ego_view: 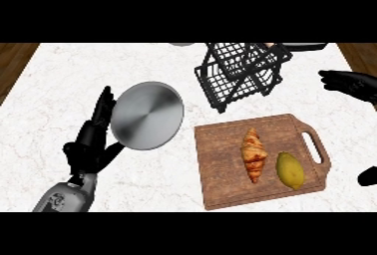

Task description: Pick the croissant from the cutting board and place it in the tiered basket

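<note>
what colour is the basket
Black wire basket, seen in the head view.

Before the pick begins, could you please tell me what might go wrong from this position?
The yellow lemon lies right beside the golden-brown croissant on the wooden cutting board, so closing fingers might nudge or catch it. The black wire tiered basket is tilted, so a placed croissant may slide. The right hand is partly out of view at the edge, far from the croissant.

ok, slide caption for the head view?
Croissant and lemon on cutting board, tiered basket behind, both hands clear.
</note>
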